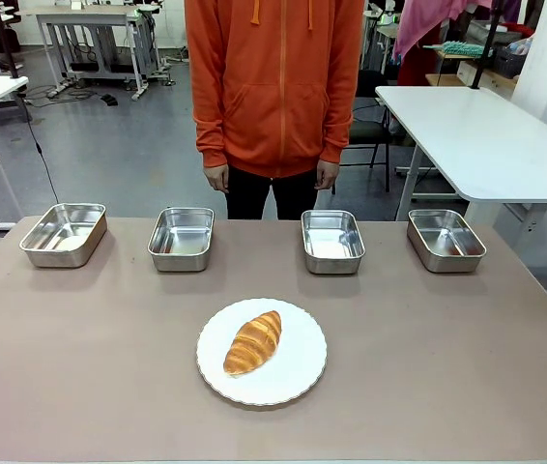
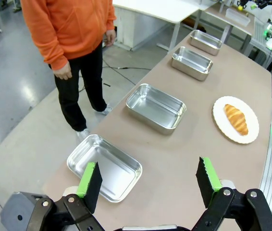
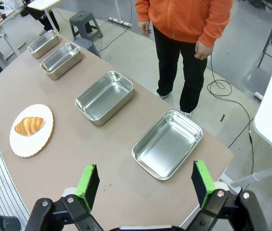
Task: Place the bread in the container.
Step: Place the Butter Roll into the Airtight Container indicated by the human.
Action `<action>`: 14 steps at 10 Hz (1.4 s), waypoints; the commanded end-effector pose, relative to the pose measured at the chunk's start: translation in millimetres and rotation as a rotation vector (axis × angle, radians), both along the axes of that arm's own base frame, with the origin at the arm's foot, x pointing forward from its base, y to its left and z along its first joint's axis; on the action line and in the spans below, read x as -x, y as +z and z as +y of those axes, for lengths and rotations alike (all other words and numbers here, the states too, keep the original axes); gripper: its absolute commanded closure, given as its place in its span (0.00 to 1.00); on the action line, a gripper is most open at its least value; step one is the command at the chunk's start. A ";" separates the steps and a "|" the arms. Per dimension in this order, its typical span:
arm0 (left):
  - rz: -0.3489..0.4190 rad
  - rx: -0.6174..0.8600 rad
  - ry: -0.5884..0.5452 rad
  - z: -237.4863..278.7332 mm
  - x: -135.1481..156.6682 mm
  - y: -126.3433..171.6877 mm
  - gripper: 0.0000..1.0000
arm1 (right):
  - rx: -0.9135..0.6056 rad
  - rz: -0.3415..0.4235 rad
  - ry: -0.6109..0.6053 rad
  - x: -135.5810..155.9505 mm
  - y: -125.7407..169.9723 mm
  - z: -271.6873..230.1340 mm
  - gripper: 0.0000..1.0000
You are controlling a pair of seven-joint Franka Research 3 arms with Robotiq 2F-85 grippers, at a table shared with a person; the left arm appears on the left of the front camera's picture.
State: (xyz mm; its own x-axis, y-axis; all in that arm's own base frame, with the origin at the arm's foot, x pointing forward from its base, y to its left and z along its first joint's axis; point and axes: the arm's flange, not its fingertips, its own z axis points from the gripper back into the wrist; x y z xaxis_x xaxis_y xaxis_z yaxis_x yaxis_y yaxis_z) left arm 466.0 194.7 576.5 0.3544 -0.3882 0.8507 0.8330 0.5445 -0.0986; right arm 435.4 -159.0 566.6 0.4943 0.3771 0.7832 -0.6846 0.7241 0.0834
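The bread, a golden-brown croissant (image 1: 252,343), lies on a round white plate (image 1: 293,372) at the middle front of the table. Behind it several look-alike steel pans stand in a row: far left (image 1: 64,233), left of middle (image 1: 181,238), right of middle (image 1: 332,240), far right (image 1: 446,239). All are bare inside, and I cannot tell which one is the container. My left gripper (image 2: 148,180) hangs open high off to the left of the far-left pan (image 2: 105,167), well away from the croissant (image 2: 236,118). My right gripper (image 3: 144,185) hangs open high off to the right of the far-right pan (image 3: 167,143), with the croissant (image 3: 29,125) far off.
A person in an orange hoodie (image 1: 273,77) stands at the table's far side behind the middle pans, both hands hanging down. The brown table (image 1: 428,367) is bare around the plate. A white table (image 1: 476,135) stands at the back right.
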 end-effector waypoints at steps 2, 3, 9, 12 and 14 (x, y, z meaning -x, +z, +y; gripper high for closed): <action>-0.009 -0.002 -0.009 -0.9 0.1 0.7 0.00 | -0.016 -0.017 0.009 -0.2 2.0 0.4 0.00; -0.009 -0.002 -0.009 -0.9 0.1 0.7 0.00 | -0.016 -0.017 0.009 -0.2 2.0 0.4 0.00; -0.009 -0.002 -0.009 -0.9 0.1 0.7 0.00 | -0.016 -0.017 0.009 -0.2 2.0 0.4 0.00; -0.009 -0.002 -0.009 -0.9 0.1 0.7 0.00 | -0.016 -0.017 0.009 -0.2 2.0 0.4 0.00; -0.009 -0.002 -0.009 -0.9 0.1 0.7 0.00 | -0.016 -0.017 0.009 -0.2 2.0 0.4 0.00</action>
